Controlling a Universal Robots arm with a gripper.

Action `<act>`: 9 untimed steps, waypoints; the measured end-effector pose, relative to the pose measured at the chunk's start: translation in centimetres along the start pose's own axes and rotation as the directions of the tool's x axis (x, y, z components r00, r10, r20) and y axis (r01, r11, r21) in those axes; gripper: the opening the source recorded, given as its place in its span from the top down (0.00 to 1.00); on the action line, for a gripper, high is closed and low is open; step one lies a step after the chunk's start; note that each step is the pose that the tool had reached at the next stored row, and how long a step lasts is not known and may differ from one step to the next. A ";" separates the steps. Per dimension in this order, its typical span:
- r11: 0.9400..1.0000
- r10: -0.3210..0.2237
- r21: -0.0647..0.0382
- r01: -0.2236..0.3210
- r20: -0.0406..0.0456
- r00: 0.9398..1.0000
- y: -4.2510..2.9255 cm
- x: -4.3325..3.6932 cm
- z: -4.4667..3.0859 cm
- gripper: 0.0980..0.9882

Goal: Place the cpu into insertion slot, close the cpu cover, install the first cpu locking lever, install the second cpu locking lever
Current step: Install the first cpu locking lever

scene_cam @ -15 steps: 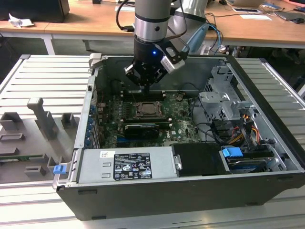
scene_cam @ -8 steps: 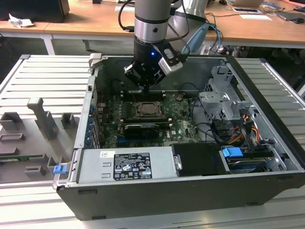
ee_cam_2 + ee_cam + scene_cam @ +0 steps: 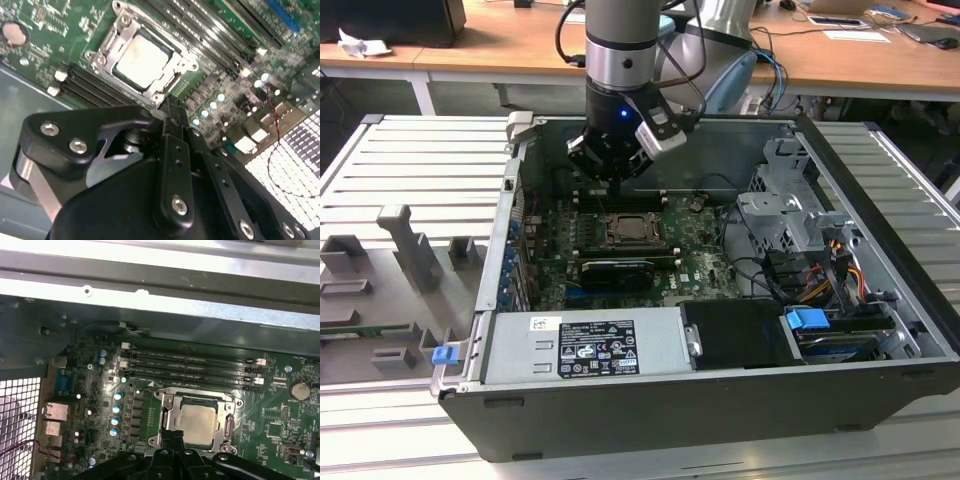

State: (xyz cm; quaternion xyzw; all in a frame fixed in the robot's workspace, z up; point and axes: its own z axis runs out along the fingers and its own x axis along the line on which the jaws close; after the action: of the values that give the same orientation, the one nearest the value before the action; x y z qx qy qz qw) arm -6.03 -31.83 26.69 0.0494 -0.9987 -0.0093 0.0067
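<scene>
Cpu (image 3: pixel 199 422), a single pale chip, lies in the one insertion slot (image 3: pixel 632 231) with the one cpu cover (image 3: pixel 167 416) down around it. One tool (image 3: pixel 175 438) hovers just beside the socket, fingers pinched together on nothing.

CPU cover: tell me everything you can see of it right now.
The cpu cover is a silvery metal frame with a square central opening, lying flat and closed down on the green board. The pale cpu shows through its opening. The gripper hangs at one edge; contact cannot be told.
</scene>
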 end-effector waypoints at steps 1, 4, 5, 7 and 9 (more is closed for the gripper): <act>1.000 0.010 0.000 -0.010 0.000 1.000 0.00 0.01 0.03 0.99; 1.000 0.014 0.000 -0.014 0.000 1.000 0.04 0.47 0.08 0.99; 1.000 0.014 0.000 -0.014 0.001 1.000 0.06 0.65 0.08 0.99; 1.000 0.014 0.000 -0.014 0.001 1.000 0.08 0.82 0.09 0.99; 1.000 0.014 0.000 -0.014 0.001 1.000 0.09 1.01 0.09 0.99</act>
State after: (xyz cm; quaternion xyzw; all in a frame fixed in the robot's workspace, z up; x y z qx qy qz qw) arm -7.04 -31.83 26.61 0.0422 -0.9990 -0.0093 0.0064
